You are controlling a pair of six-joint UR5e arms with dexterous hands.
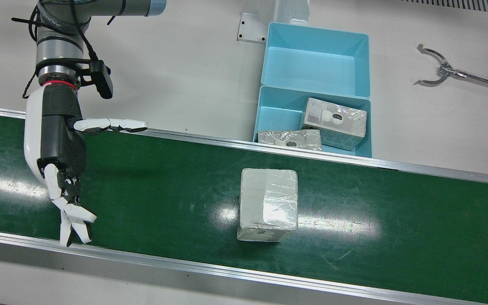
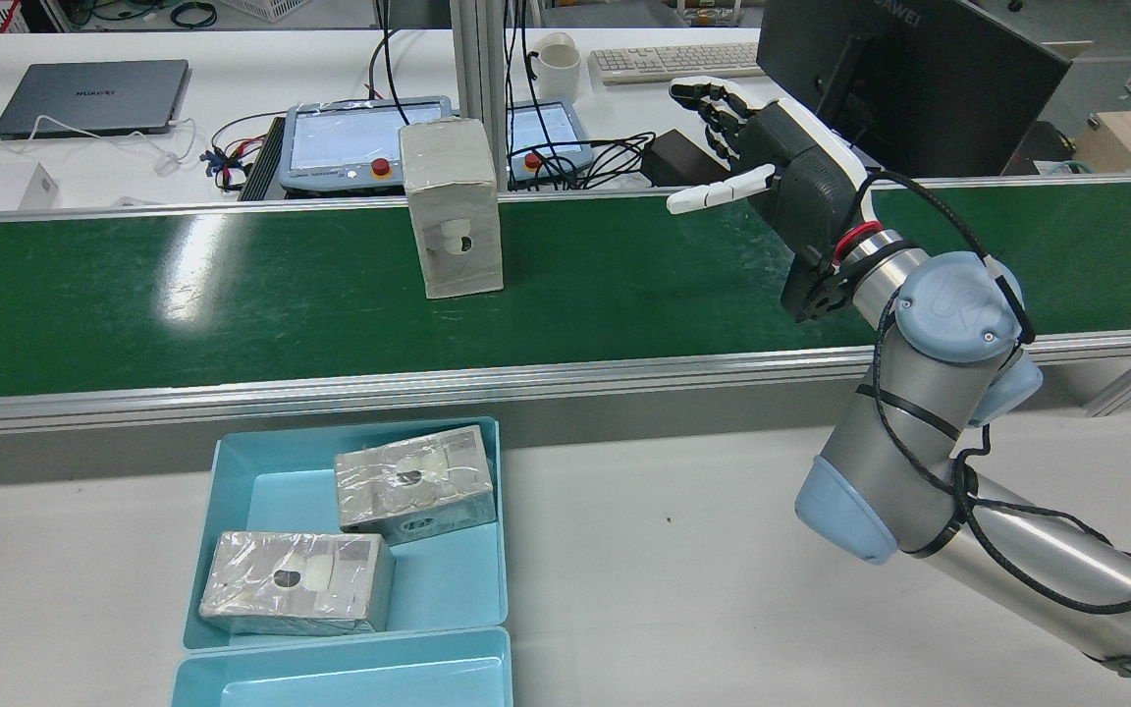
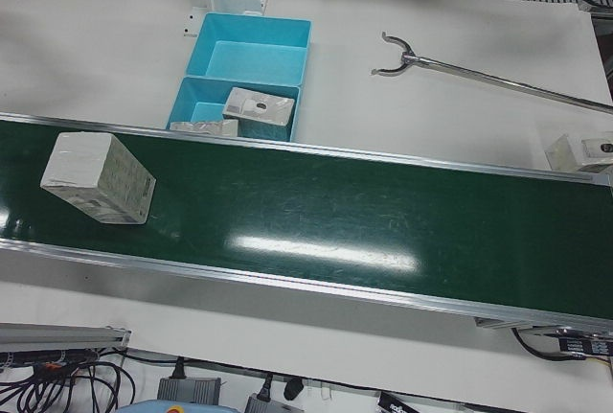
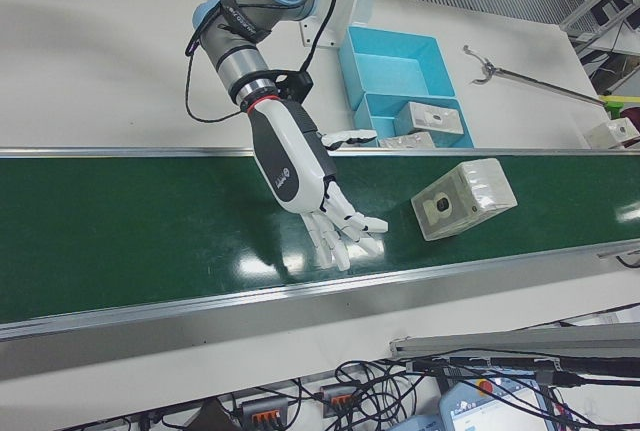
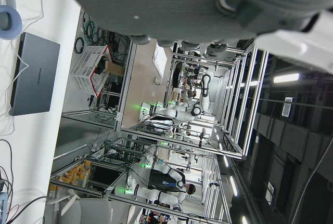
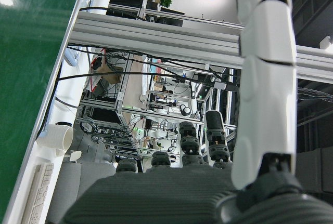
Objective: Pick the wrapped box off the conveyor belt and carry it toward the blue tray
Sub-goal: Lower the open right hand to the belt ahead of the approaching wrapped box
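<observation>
Wrapped box (image 1: 267,204) standing upright on the green conveyor belt (image 1: 163,182), roughly mid-width, its film-covered window face turned toward the operators' side in the right-front view. Free on all sides, touching nothing but the belt.

Right hand (image 1: 59,169) poised above the belt, well apart from the box on the side away from the trays, holding nothing. Fingers (image 4: 345,231) spread and stretched out over the belt toward its far edge, thumb (image 1: 110,125) swung out to the side toward the box. Probably held wide like this to leave a gap broad enough for the box's flanks. Palm facing the box in the rear view, which would suit a sideways closing grasp rather than one from above.

Left hand visible only as a dark underside (image 5: 197,5) in its own camera, aimed at the room well off the belt; open or closed, cannot tell. Absent from every other view.

Blue tray (image 1: 269,127) resting on the white surface (image 1: 184,63) just beside the belt's near rail on the robot's side, already carrying 2 wrapped boxes (image 1: 335,123) lying flat. A 2nd, empty blue tray (image 1: 316,59) butted against it, nearer the pedestals. A metal reaching claw (image 1: 436,70) lying on the surface, well apart from the trays.

Judged stage: approach, grasp not yet made.
</observation>
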